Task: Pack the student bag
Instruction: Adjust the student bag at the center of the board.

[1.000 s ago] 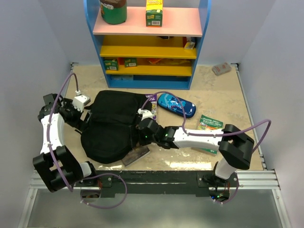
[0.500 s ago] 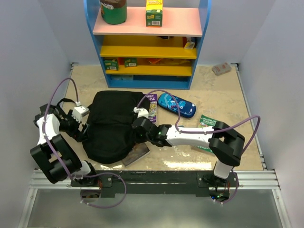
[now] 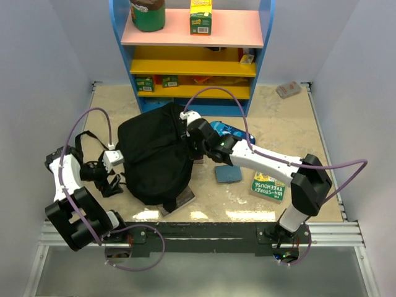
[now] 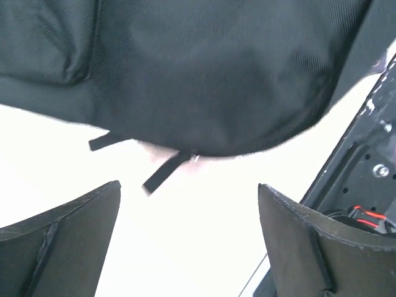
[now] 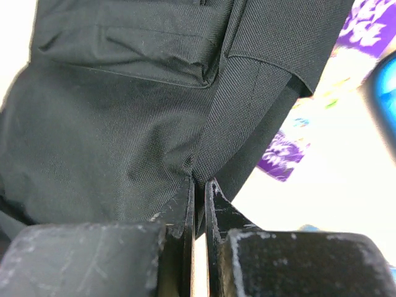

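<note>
A black bag (image 3: 154,161) lies on the table, its right side lifted. The right gripper (image 5: 199,185) is clamped on fabric at its far right edge. The left gripper (image 4: 189,216) gapes wide, empty, just left of the bag.

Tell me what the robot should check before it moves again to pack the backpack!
1. Grip: the right gripper is shut on a fold of the student bag: ok.
2. Free hand: the left gripper is open and empty, beside the bag: ok.
3. Bag's zipper open for packing: cannot tell.
4. Books packed: not ok; the teal book and the green book lie out on the table.
</note>
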